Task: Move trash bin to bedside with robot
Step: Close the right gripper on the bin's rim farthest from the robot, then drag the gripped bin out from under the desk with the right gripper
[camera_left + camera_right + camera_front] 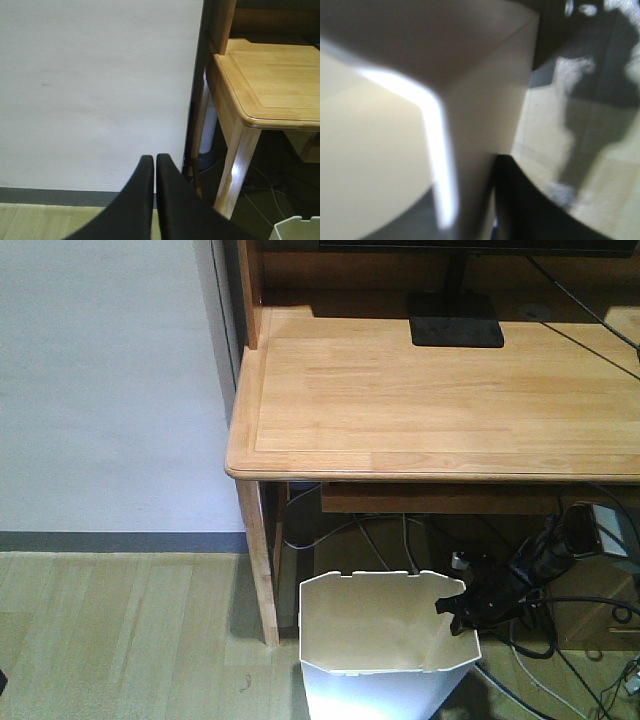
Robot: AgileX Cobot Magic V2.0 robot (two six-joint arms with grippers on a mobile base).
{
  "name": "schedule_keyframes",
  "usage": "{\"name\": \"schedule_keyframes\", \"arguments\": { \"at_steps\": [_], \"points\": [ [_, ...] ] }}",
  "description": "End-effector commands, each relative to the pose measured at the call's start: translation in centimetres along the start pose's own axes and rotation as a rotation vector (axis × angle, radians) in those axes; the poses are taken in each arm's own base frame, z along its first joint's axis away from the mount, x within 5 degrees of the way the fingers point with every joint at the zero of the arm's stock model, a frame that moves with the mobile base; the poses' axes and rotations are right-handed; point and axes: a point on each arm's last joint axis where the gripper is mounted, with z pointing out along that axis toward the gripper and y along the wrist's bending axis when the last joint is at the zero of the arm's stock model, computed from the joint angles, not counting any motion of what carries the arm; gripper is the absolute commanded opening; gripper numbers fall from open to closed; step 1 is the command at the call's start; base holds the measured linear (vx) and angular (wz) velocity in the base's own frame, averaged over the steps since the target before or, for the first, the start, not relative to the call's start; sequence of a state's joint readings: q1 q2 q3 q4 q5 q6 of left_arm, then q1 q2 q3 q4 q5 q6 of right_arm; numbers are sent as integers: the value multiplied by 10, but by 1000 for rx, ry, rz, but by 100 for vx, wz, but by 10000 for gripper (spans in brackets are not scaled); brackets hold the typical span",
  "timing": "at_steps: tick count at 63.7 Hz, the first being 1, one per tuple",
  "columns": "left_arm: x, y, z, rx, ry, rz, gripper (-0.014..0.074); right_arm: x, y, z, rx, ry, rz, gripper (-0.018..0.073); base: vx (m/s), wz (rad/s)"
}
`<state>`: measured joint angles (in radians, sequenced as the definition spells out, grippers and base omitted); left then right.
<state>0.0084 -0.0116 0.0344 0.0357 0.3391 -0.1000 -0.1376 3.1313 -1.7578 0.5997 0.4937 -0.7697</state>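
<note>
- The trash bin (375, 635) stands on the floor (120, 640) by a leg of the desk (420, 400). Its right rim corner touches the right gripper (458, 608).
- One black finger (530, 210) lies against the bin's outer wall. Its partner is inside the bin, so the rim is pinched.
- The left gripper (154, 159) is pressed together and empty. It points at the wall (90, 90), well apart from the bin.
- No bedside shows, so the whole carry appears left to do.

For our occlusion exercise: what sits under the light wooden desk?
A white faceted plastic bin, open-topped, with the black right gripper at its rim, plus tangled cables. The bin's base is cut off, and the light wooden desk covers whatever lies further back.
</note>
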Motion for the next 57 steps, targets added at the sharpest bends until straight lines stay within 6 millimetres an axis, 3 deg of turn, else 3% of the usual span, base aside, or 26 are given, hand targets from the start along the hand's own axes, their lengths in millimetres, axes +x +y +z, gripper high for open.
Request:
{"name": "schedule_keyframes", "arguments": {
  "at_steps": [1,31,43,57],
  "points": [
    [-5,-1,1,7,-51,-6,-6,-25,9,-32,-47,-61,2,-13,0,0],
    [-5,-1,1,7,-51,-6,-6,-35,35,-62,-269,-108,-176,-5,0,0],
    [-5,-1,1,7,-51,-6,-6,-13,36,-77,-166,-116,-202,-5,0,0],
    [-5,-1,1,7,-51,-6,-6,13,53,-112,-184,-103,-277,-5,0,0]
  ]
}}
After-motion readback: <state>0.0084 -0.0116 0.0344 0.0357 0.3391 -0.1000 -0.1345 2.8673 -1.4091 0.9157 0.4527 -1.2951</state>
